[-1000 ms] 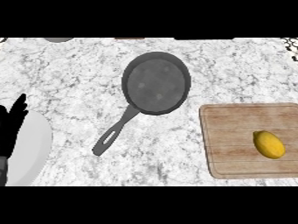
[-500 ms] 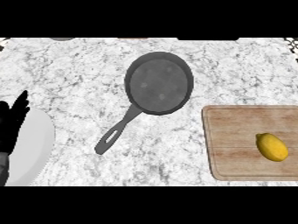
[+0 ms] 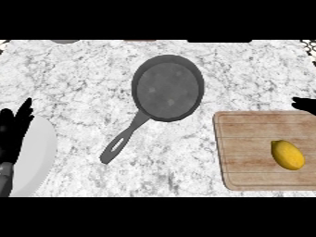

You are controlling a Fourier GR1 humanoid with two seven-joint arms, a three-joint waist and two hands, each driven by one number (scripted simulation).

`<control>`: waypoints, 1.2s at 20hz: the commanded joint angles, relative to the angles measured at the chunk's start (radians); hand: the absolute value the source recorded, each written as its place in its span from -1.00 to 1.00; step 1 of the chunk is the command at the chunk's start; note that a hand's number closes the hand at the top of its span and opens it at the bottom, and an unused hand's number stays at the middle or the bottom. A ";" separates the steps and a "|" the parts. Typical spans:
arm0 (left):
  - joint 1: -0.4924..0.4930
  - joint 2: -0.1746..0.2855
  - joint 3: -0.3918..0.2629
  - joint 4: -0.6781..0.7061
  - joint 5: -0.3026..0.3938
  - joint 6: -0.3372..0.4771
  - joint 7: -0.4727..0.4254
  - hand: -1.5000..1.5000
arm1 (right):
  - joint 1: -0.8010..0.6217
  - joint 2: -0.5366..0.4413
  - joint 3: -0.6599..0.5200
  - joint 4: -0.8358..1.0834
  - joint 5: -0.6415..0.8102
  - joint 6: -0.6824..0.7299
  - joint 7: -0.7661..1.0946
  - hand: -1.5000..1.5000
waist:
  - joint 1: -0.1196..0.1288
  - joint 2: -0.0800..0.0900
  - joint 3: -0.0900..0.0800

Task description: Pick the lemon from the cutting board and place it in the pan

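Observation:
A yellow lemon lies on the right half of a wooden cutting board at the lower right. A dark grey pan sits in the middle of the counter, its handle running down and left. Nothing is in the pan. My right hand shows at the right edge just above the board's far corner, fingers stretched leftward, apart from the lemon. My left hand stands open at the left edge, fingers up, over a white plate.
A white plate lies at the lower left under my left hand. A grey object is cut off at the top edge. Marble counter spreads between the pan and the board.
My right hand has come into view at the right edge above the board. The view has shifted slightly; the left hand has stayed put.

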 commanded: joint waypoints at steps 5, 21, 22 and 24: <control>-0.057 -0.004 0.049 0.032 -0.029 -0.055 0.025 0.00 | 0.011 0.121 0.043 -0.002 0.183 0.023 0.027 -1.00 | -0.002 0.000 0.001; 0.019 -0.062 0.083 -0.106 -0.082 -0.088 0.079 0.00 | 0.027 0.212 0.057 0.204 0.514 -0.080 -0.202 -1.00 | 0.004 0.000 0.001; 0.004 -0.067 0.100 -0.058 -0.118 -0.061 0.052 0.00 | 0.081 0.252 0.081 0.107 0.537 -0.068 -0.159 -1.00 | -0.001 0.000 0.001; 0.013 -0.062 0.122 -0.068 -0.106 -0.098 0.056 0.00 | 0.052 0.273 0.063 0.107 0.549 -0.030 -0.145 -1.00 | 0.000 0.000 0.001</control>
